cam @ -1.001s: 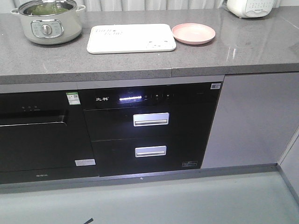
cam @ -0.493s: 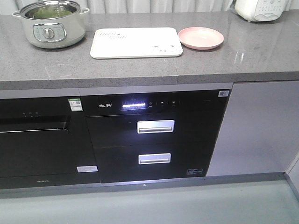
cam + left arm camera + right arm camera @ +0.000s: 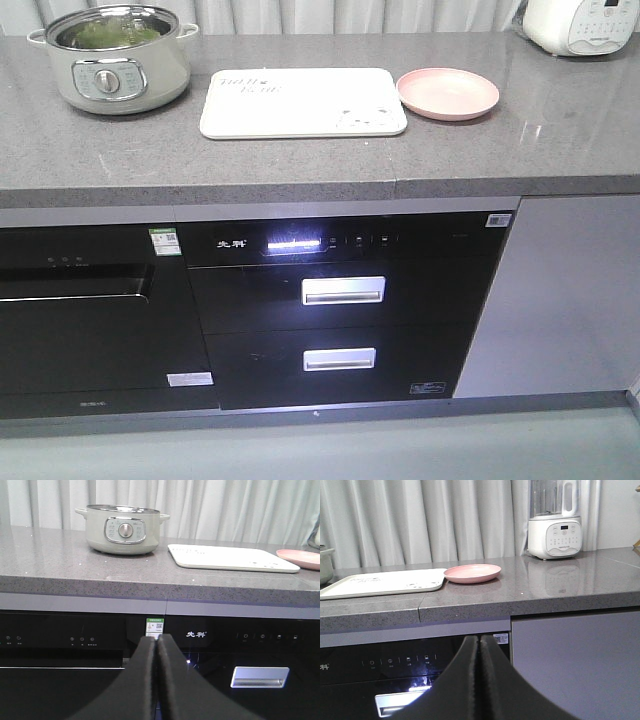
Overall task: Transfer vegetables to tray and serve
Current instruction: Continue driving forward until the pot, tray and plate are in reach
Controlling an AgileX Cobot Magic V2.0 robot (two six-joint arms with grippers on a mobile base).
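Green vegetables (image 3: 108,35) lie inside a pale electric pot (image 3: 115,60) at the back left of the grey counter. The pot (image 3: 123,529) also shows in the left wrist view, its contents hidden there. The cream tray (image 3: 302,102) rests flat on the counter to the right of the pot, empty; it shows too as the tray (image 3: 231,558) and the tray (image 3: 382,583). My left gripper (image 3: 157,639) is shut and empty, held above counter height in front of the black appliance. My right gripper (image 3: 479,640) is likewise shut and empty, above counter height before the cabinet front.
A round pink plate (image 3: 447,93) sits just right of the tray. A white blender (image 3: 555,522) stands at the counter's back right. Black built-in appliances with two drawer handles (image 3: 343,290) fill the cabinet front. Curtains hang behind the counter.
The front view has shifted: counter, pot, tray and plate have slid right and down in the picture, and the cabinets look slightly closer. Nothing on the counter has moved.
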